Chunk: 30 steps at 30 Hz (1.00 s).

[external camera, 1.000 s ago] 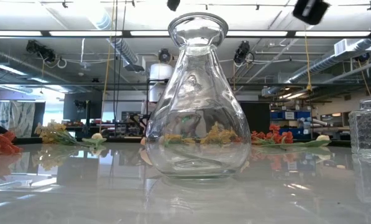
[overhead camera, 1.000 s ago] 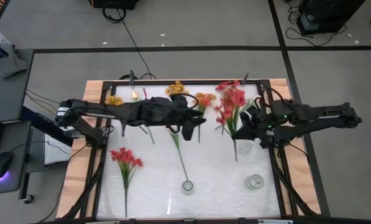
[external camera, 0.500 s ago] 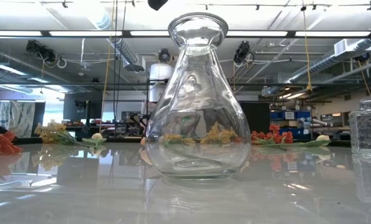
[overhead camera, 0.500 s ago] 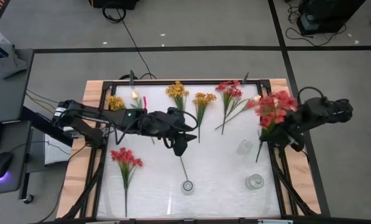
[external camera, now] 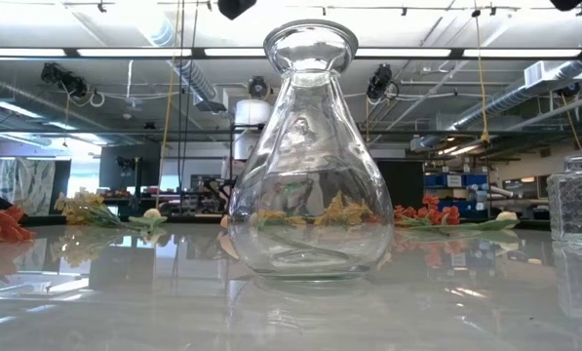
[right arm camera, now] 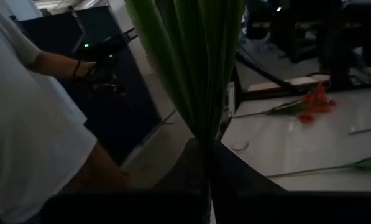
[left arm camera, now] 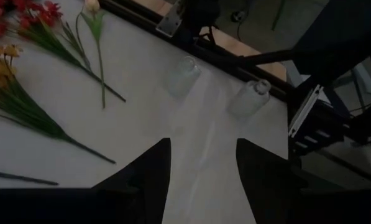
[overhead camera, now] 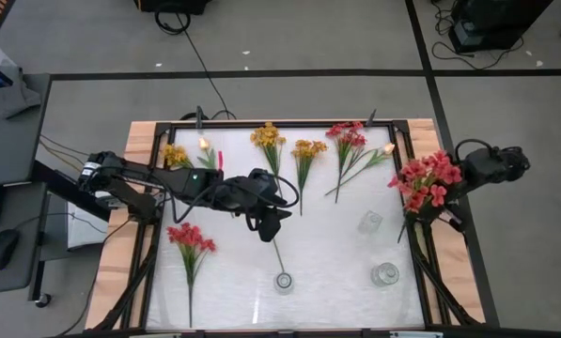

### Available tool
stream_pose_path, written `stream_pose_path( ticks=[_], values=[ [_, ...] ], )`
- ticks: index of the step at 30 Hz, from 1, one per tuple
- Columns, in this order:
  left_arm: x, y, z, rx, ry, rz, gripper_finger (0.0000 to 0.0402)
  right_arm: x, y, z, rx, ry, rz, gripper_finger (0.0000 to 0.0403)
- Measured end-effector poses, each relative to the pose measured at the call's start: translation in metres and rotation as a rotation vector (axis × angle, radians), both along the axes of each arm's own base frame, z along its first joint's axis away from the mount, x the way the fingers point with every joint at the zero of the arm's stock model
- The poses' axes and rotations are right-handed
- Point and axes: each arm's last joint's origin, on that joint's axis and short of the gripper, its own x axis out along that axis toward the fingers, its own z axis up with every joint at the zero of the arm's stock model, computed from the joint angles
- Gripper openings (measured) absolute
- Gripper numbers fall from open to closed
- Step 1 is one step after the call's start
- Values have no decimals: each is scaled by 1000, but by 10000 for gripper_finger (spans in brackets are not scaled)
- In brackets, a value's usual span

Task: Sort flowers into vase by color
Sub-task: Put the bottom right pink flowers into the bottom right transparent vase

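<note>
My right claw (right arm camera: 205, 163) grips the red-pink cluster (overhead camera: 425, 180) beyond the worktop's (overhead camera: 327, 253) edge; my left claw (left arm camera: 199, 163) hangs open above it.

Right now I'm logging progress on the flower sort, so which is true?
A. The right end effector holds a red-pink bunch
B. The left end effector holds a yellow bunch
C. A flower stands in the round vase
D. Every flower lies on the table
A: the right end effector is shut on the red-pink bunch, lifted at the table's right edge.
</note>
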Motion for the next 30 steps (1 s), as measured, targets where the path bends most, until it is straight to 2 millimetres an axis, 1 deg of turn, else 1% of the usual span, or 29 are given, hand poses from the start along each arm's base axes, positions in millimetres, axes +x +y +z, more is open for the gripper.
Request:
stream_pose_path(
  ticks=[4, 7, 13, 19, 23, 27, 30],
  values=[
    [0, 1, 0, 10, 3, -4, 188, -6, -4, -2, -28, -19, -39, 14],
    [0, 1, 0, 28, 7, -14, 188, -10, -5, -5, -49, -16, -36, 14],
    [-1, 3, -2, 42, 25, 3, 188, -20, -7, -8, -121, -71, 45, 14],
    [0, 7, -3, 56, 29, 30, 188, -36, -11, -19, -181, -70, 124, 13],
    [-1, 7, -3, 65, 30, 42, 188, -43, -14, -28, -177, -156, 146, 13],
    [-1, 7, -2, 66, 28, 48, 188, -35, -8, -39, -178, -108, 220, 13],
    [0, 7, -2, 68, 26, 53, 188, -27, -4, -46, -161, -141, 251, 13]
  ],
)
